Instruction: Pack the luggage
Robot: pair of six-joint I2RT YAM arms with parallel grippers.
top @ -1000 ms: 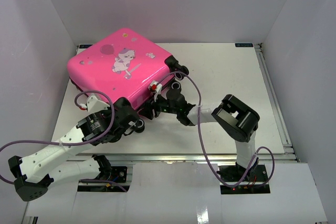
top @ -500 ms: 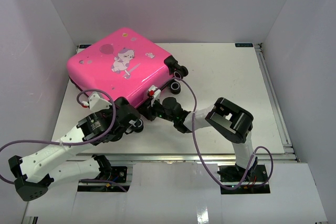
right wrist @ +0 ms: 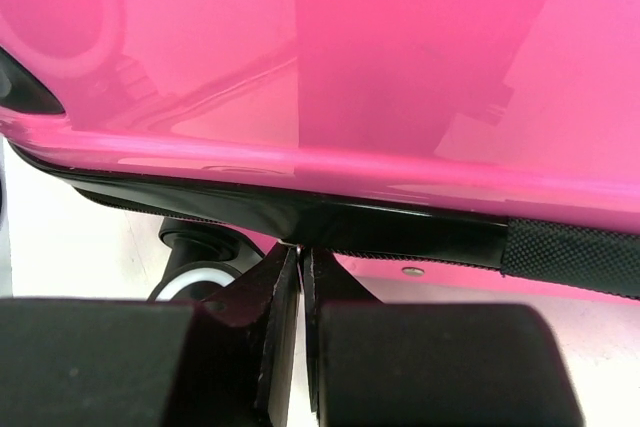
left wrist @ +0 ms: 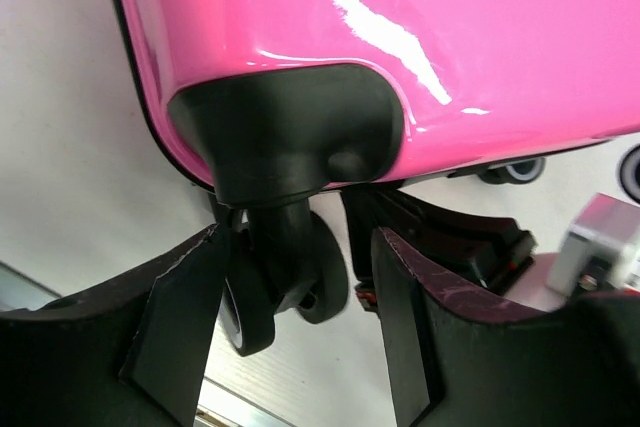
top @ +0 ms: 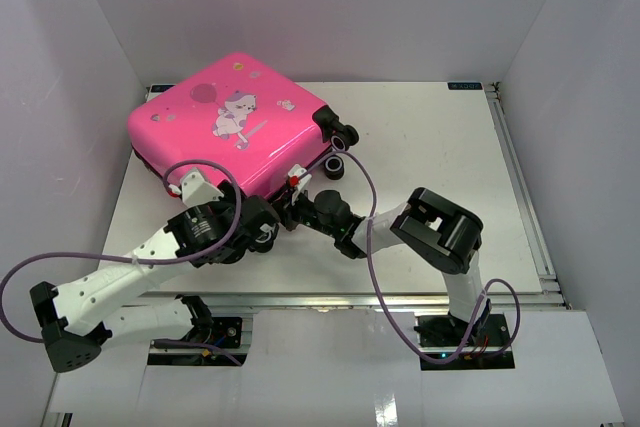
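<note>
Luggage [top: 232, 135] closed, contents hidden, left tool [left wrist: 300, 247] apart around wheel [left wrist: 322, 289], right tool [right wrist: 300, 272] together at zipper trim [right wrist: 400, 232]

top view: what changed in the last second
The left pincer opened, now straddling the black caster wheel. The right pincer closed at the black zipper trim. The glossy hot-pink hard-shell suitcase stayed put.

Pale walls [top: 330, 7] box in a white table [top: 430, 147] under soft light, perhaps a metal rail [top: 522, 187] along its right edge.
</note>
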